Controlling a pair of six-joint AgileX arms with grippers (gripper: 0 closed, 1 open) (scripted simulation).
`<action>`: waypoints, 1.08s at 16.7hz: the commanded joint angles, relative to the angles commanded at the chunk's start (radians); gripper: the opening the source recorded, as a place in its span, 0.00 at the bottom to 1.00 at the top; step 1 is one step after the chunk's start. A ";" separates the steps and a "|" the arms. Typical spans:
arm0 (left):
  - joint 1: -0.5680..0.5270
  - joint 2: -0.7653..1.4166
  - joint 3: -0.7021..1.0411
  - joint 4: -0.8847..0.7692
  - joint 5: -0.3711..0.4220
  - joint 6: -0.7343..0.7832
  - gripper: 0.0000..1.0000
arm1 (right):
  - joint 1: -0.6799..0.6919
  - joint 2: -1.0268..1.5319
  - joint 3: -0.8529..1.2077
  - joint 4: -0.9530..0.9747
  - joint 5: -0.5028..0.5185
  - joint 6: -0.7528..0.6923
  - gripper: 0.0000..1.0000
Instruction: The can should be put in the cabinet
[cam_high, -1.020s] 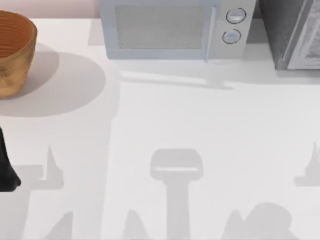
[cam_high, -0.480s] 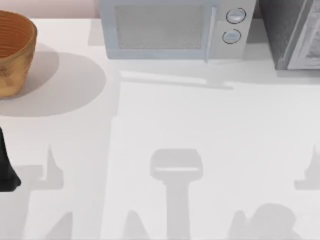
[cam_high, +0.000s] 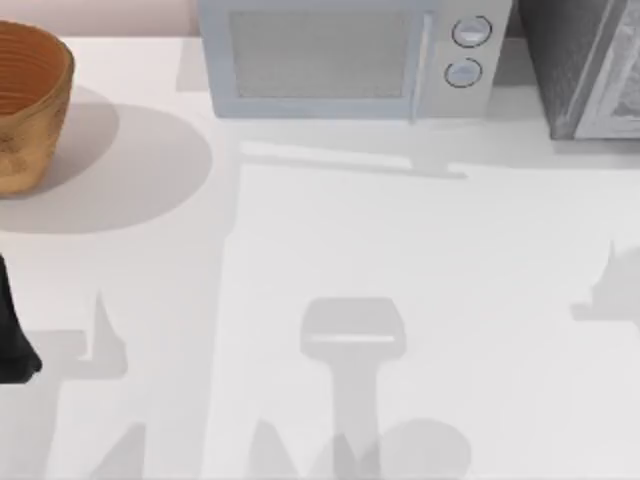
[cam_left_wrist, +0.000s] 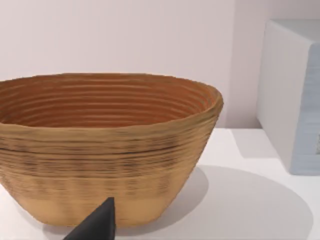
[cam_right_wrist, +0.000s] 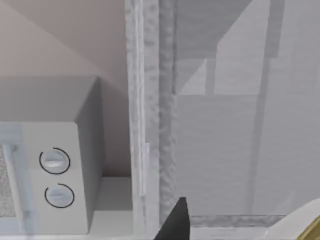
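Cabinet (cam_right_wrist: 225, 150) faces the right end effector (cam_right_wrist: 172, 220), grip state unclear; no readable writing.

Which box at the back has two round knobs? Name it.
The white microwave, standing left of the dark grey speckled cabinet. Its knobs sit stacked at its front's right end; the cabinet's pale framed panel shows none.

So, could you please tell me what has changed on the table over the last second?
In the top view, the shadows on the table's right side have shifted: the spiky one at the right edge moved up toward the cabinet, and the rounded one at the bottom slid left. That suggests the right arm is moving. The basket, the microwave and the dark left arm stayed put.
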 joint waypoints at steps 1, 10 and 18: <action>0.000 0.000 0.000 0.000 0.000 0.000 1.00 | 0.009 0.066 0.083 -0.021 0.010 0.001 0.00; 0.000 0.000 0.000 0.000 0.000 0.000 1.00 | 0.098 0.679 0.888 -0.220 0.098 0.010 0.00; 0.000 0.000 0.000 0.000 0.000 0.000 1.00 | 0.143 0.977 1.301 -0.315 0.140 0.012 0.00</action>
